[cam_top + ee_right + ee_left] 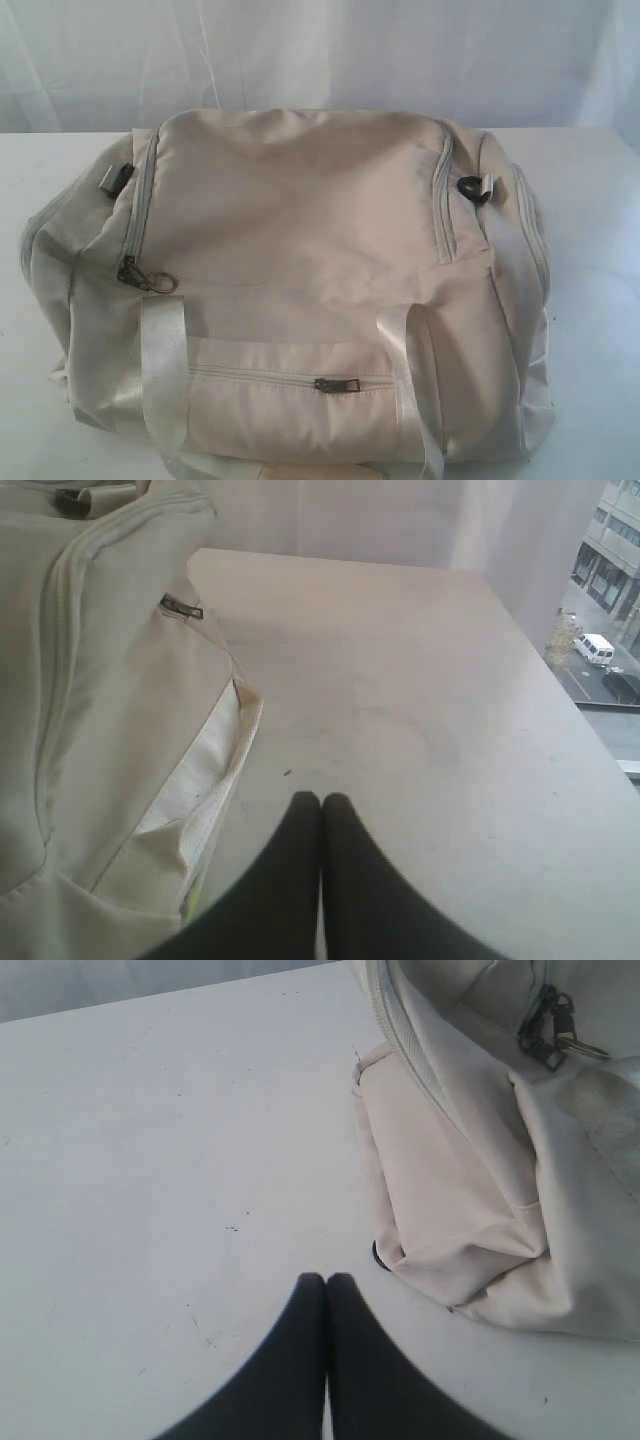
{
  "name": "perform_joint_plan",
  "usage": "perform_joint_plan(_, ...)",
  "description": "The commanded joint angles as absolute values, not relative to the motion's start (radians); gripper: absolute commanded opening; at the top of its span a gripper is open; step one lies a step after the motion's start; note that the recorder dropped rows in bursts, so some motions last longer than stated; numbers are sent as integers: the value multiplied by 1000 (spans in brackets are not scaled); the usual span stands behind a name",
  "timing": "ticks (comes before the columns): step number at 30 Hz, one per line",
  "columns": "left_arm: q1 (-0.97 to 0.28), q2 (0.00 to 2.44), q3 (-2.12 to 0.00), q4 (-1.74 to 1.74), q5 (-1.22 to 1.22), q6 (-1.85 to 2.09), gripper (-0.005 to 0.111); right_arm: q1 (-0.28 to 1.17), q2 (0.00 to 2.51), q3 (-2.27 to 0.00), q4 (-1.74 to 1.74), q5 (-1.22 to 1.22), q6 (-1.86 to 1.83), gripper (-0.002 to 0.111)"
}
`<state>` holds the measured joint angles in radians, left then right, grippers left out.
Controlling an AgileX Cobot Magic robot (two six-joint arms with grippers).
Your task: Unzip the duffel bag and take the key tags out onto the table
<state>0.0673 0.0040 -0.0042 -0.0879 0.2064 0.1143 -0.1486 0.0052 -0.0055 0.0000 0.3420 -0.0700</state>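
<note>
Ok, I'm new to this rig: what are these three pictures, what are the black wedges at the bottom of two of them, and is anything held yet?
One camera off the arms looks at the duffel bag lying on the white table, with its zippers closed. The other two cameras ride on the arms' wrists. The black wedges are each arm's gripper: the left gripper and the right gripper, both shut and empty, above bare table beside the bag. The dark main zip pull sits on the bag's left side. No key tags show.
</note>
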Motion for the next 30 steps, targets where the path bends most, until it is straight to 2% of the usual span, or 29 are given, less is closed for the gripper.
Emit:
perform_joint_plan(1,69,0,0,-97,202,109,0,-151,0,0,0,340,-74,0)
perform_joint_plan(18,69,0,0,-85,157,119,0,-151,0,0,0,340,-74,0)
perform_joint_plan(26,69,0,0,-43,24,266,0,-151,0,0,0,340,-74,0)
perform_joint_plan(30,69,0,-18,-58,-113,115,0,-151,0,0,0,340,-74,0)
